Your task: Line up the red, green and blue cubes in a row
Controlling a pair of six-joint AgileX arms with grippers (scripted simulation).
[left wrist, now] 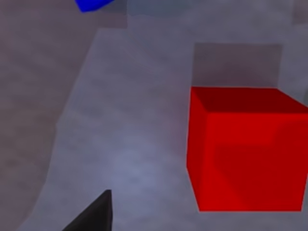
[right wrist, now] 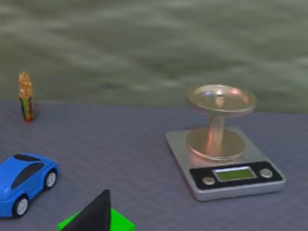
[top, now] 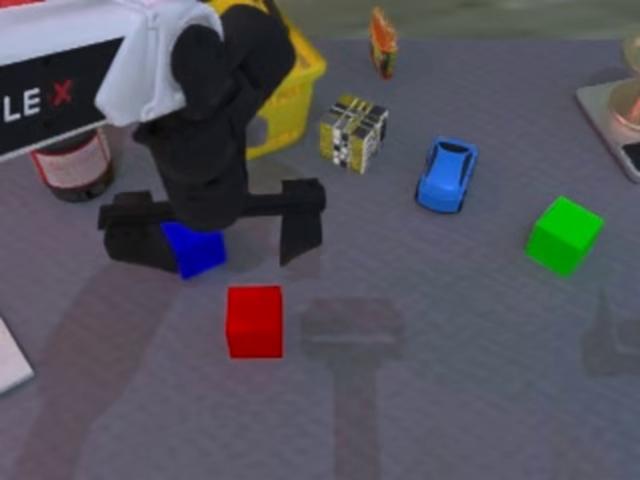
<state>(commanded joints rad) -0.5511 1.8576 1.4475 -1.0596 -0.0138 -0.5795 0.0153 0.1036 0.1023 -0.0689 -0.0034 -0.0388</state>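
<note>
The blue cube (top: 196, 249) sits on the tabletop at the left, partly hidden under the arm. The red cube (top: 254, 321) lies near it, toward the front. The green cube (top: 564, 235), turned slightly askew, rests well apart at the right.

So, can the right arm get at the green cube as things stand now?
Probably yes. The green cube stands alone on the table's right side, apart from the toy car and the scale. In the right wrist view it lies just beneath that arm's fingertip.
</note>
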